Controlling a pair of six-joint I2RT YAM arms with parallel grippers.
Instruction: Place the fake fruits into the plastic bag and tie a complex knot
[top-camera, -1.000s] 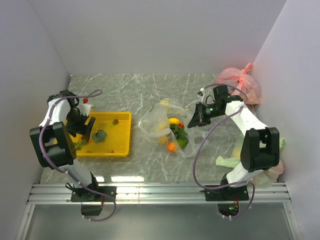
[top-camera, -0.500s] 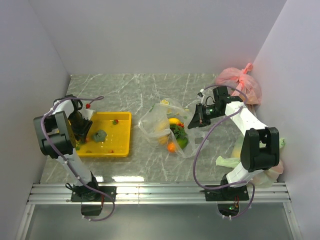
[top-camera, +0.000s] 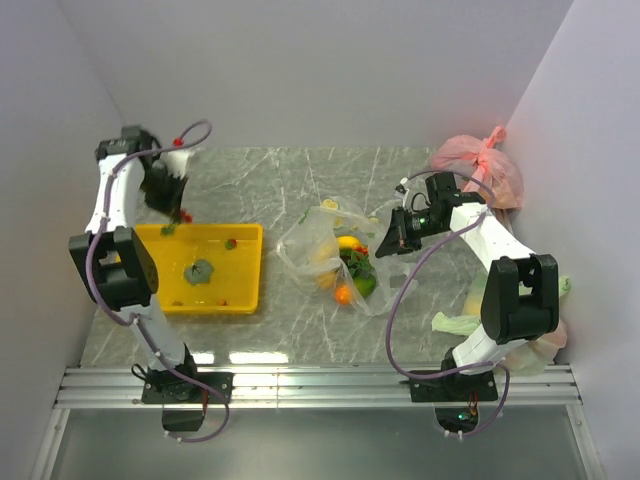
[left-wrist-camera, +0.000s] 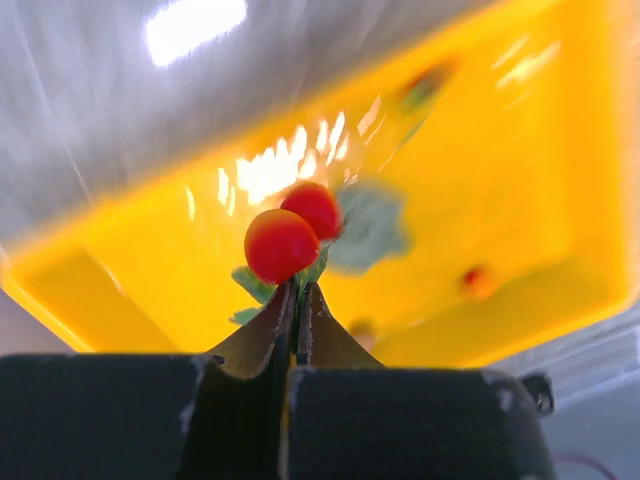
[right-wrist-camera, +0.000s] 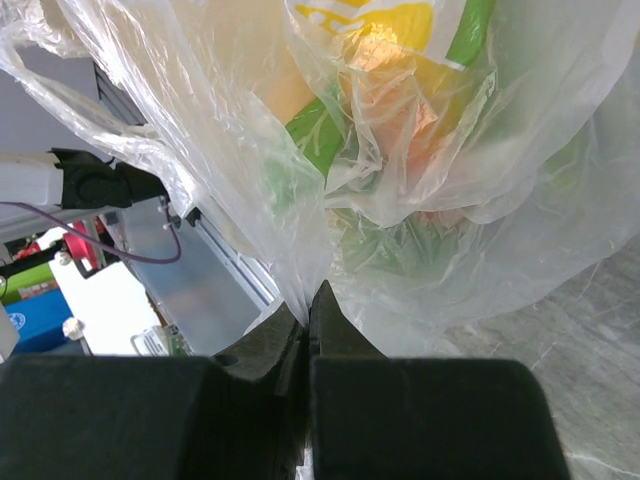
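**Fruit bagging: roughly half done, knot not even started**

The left fingers (left-wrist-camera: 278, 325) are pinched fully shut on the stem of a pair of red berries (left-wrist-camera: 281, 245). They hang over the far-left corner of the yellow tray (top-camera: 245, 285), well apart from where they need to end up.

The right fingers (right-wrist-camera: 285, 335) are clamped shut on a fold of the plastic bag (top-camera: 312, 240), gripping it on its right side. The bag sits mid-surface (top-camera: 300, 180), just right of the tray.

Inside the bag there's already a banana (top-camera: 348, 241), an orange (top-camera: 343, 294) and something green.

The tray holds the green grape bunch (top-camera: 199, 270) and a small red berry (top-camera: 231, 242) by its far edge. There might be a speck or two near the front, too tiny to call.

So the filling looks past halfway. The berries need carrying across, the tray leftovers come after that, and the bag's handles aren't tied at all.
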